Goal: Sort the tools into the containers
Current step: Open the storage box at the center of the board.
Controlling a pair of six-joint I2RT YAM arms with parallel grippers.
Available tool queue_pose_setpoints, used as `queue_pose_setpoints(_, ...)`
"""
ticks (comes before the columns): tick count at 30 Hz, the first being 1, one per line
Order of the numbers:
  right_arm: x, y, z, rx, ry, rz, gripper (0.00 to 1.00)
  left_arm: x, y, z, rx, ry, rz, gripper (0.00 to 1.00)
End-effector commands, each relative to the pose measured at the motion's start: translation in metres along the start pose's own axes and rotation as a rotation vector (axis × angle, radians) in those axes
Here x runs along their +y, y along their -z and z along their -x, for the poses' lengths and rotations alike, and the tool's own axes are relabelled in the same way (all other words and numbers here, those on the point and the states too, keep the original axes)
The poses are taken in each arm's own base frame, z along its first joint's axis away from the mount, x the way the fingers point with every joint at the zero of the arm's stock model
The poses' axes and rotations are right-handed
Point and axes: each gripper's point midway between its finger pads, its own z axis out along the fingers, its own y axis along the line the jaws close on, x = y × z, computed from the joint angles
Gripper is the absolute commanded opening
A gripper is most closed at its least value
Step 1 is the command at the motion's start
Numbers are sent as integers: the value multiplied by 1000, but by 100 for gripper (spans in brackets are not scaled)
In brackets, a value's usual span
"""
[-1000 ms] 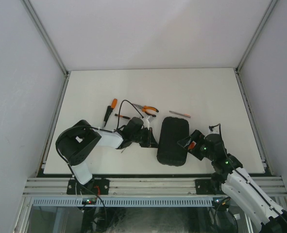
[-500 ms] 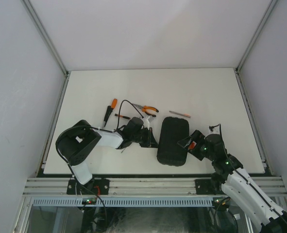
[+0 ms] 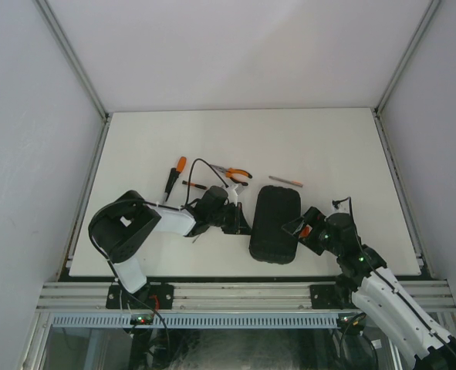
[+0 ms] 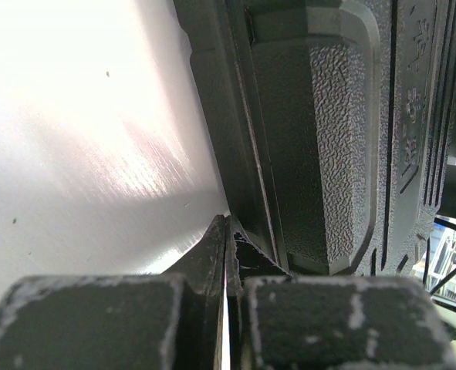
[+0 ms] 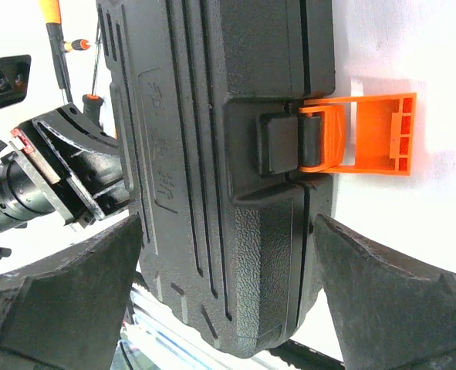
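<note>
The black ribbed case (image 3: 274, 223) lies closed near the table's front edge. My left gripper (image 3: 240, 222) is shut, its tips (image 4: 228, 225) against the case (image 4: 320, 139) at its left edge, low on the table. My right gripper (image 3: 297, 228) is open; in the right wrist view it (image 5: 226, 223) straddles the near end of the case (image 5: 212, 154). The orange latch (image 5: 366, 135) is flipped open onto the table. Behind the case lie an orange-and-black screwdriver (image 3: 175, 176), a thin screwdriver (image 3: 195, 185), pliers (image 3: 236, 174) and another thin screwdriver (image 3: 285, 182). No hammer shows.
The left arm's cable (image 3: 204, 163) arcs over the tools behind the case. White walls with metal frame posts (image 3: 73, 62) enclose the table. The table's front edge and rail (image 3: 228, 281) run just below the case.
</note>
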Motion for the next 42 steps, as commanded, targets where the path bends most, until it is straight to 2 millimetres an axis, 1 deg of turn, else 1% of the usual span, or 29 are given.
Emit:
queue_pose_setpoints(1,33,12,14,-35,30,92,91,-26,-3,17,-30,-48,-69,0)
queue_pose_setpoints(10,36,14,14,-33,32,106,91,-26,-3,17,-29,-47,-69,0)
queue_pose_setpoints(21,49,17,13,-18,42,161,90,-28,-4,17,-28,-49,-72,0)
queue_pose_setpoints(32,53,23,11,-8,59,170,90,-28,-6,16,-23,-48,-72,0)
queue_pose_setpoints(37,52,23,10,1,66,168,90,-27,-6,15,-20,-47,-69,0)
queue_pose_setpoints(42,41,20,7,14,71,123,90,-27,-7,15,-20,-47,-70,0)
